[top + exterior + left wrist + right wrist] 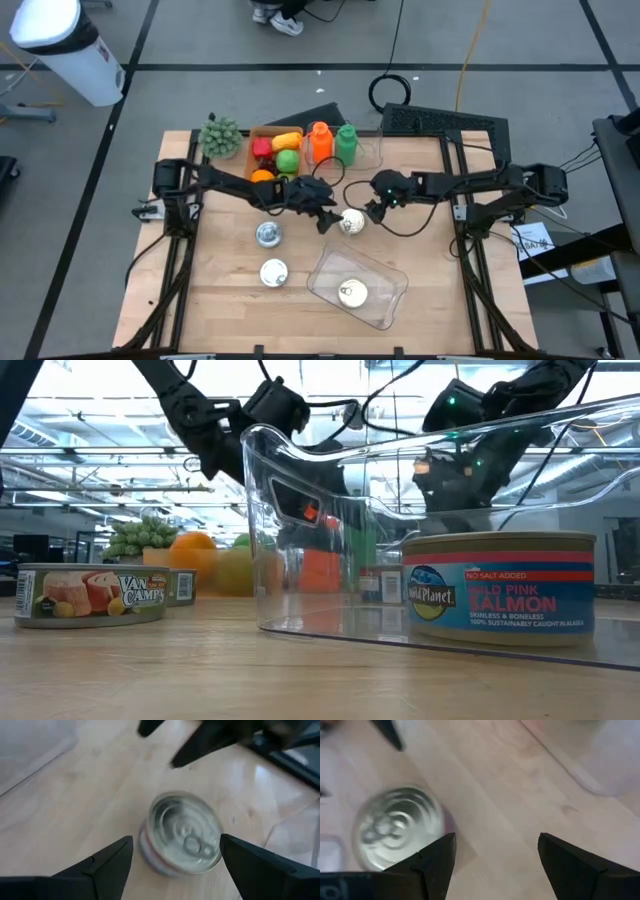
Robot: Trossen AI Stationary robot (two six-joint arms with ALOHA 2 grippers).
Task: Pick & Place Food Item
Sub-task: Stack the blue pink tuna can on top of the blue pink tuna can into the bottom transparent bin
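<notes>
Left gripper (172, 865): spread, jaws either side of a tin (182, 834) lying on the worktop (75, 810), not yet touching it. Right gripper (492, 862): spread, holding nothing, with the same tin (397, 827) off to one side of its jaws. To do the grasp well, judged: bring the left gripper straight down until its jaws flank the tin's wall evenly, pinch low on the wall, lift without tilt, and keep the right gripper clear so the two do not meet. High view: that tin (352, 222) sits mid-worktop between both grippers, left gripper (325, 217) at its 9 o'clock, right gripper (374, 210) at its 2 o'clock; a clear bin (385, 295) with one tin (351, 293) inside lies at 5 o'clock; two more tins (268, 234) (274, 272) at 8 o'clock; a box of fruit (275, 152) and bottles (332, 142) at 11 o'clock. Low view alone gives labels: salmon on the binned tin (497, 588), a Van Camp's tin (92, 595) outside; the target tin is not made out there.
</notes>
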